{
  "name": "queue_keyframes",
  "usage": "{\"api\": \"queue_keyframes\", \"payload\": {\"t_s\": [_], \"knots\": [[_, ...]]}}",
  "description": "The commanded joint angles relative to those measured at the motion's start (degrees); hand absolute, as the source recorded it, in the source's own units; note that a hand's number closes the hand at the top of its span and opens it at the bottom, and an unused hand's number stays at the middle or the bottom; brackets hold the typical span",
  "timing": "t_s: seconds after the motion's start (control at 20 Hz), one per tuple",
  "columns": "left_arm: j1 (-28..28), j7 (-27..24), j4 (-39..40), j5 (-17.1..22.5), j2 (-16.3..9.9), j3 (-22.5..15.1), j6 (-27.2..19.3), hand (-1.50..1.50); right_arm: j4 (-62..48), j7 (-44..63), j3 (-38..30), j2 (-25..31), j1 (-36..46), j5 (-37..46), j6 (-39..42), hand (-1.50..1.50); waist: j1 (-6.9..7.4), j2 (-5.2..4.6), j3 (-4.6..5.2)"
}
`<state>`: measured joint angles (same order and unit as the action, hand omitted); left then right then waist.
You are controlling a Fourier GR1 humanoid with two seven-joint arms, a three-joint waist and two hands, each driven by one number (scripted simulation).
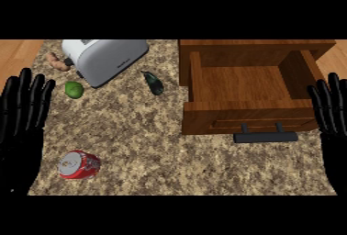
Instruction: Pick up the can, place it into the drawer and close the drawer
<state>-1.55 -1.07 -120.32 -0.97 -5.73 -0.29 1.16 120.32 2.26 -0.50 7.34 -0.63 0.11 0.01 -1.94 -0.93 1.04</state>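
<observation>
At nine o'clock on the view's edge, the left hand (24,114) stands flat and upright, back of the hand showing, fingers straight and spread wide toward twelve o'clock, holding nothing. Opposite it at three o'clock, the right hand (331,110) takes the same pose: fingers straight, slightly fanned, pointing up to twelve, nothing in them. Both rest at the sides of the speckled worktop (149,133).

Down at about seven o'clock stands the can (79,164), red with white lettering and a silver top. It stands upright on the worktop, its silver end turned up. It sits just beside the left hand's lower palm, toward four o'clock from that hand, apart from it, and well apart from the right hand across the worktop.

Toward one to two o'clock the wooden drawer (251,85) stands pulled open, its inside bare, its dark handle (265,137) facing six o'clock.

Around eleven o'clock sit a silver toaster (105,57), a green lime (75,89) below it, a brownish root-like piece (58,62) at its left, and a dark green vegetable (153,83) near twelve.
</observation>
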Motion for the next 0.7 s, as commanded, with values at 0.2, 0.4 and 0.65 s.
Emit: {"api": "queue_keyframes", "payload": {"t_s": [0.2, 0.4, 0.65], "knots": [[7.78, -1.61, -3.98, 22.02, -8.16, 2.73, 19.83, -1.5, 0.1, -0.46, 1.96, -1.66, 0.29, 0.23, 0.02, -1.5, 3.45, 1.11, -0.93], [16.59, 6.06, 0.92, 20.42, -13.45, 4.2, 21.56, -1.5, -3.41, 7.49, -5.2, -2.48, -4.77, -0.83, -5.34, -1.5, 2.92, 0.9, -1.0], [22.32, 9.4, -2.79, 34.69, -20.61, 16.59, 27.81, -1.5, -1.11, 6.25, -8.06, -1.12, -9.77, -4.8, -2.1, -1.5, 2.44, 1.11, -1.06]]}}
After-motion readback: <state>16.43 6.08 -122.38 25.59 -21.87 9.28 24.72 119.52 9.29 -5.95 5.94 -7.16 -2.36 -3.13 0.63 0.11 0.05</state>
